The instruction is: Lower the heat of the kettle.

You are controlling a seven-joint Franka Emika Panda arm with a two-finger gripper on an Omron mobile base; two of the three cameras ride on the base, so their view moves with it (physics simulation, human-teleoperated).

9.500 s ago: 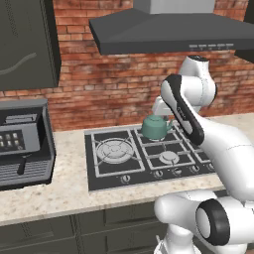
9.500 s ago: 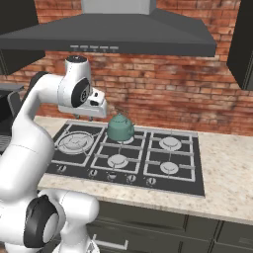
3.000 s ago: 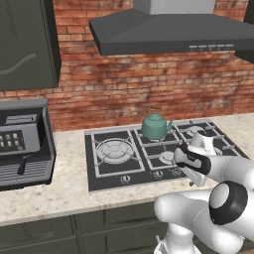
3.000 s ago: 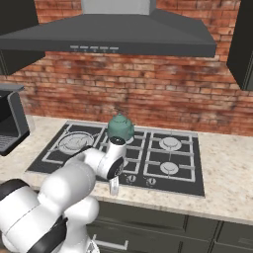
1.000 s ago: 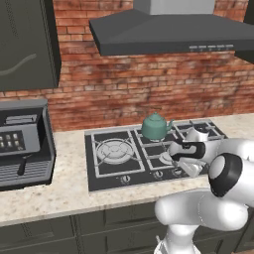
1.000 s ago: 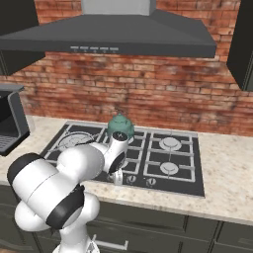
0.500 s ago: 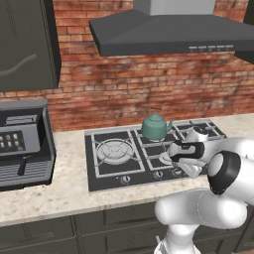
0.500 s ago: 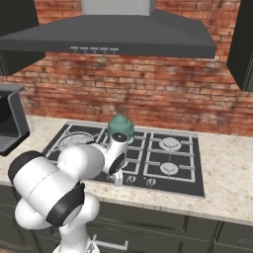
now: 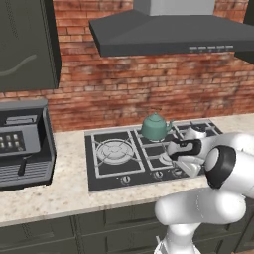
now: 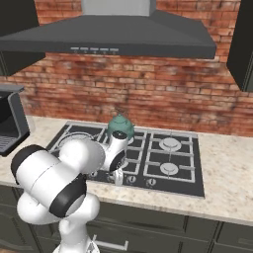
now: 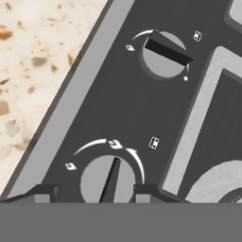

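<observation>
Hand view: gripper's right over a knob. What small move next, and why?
Probably ease the gripper down so its open fingertips straddle the near knob. The knob's ridge sits between them, not yet clamped. The kettle stands on a rear burner, so I can't confirm this knob serves it.

Glossy white rounded arm (image 9: 198,208) with dark joint rings and black wrist band.

Teal-green kettle (image 9: 156,127) on a black cooktop (image 9: 106,173) with grey knobs (image 11: 163,55) and white dial marks; beige speckled counter (image 10: 225,190); red brick wall (image 9: 99,89); dark grey hood (image 10: 113,37); white arm (image 10: 64,173), dark joints.
</observation>
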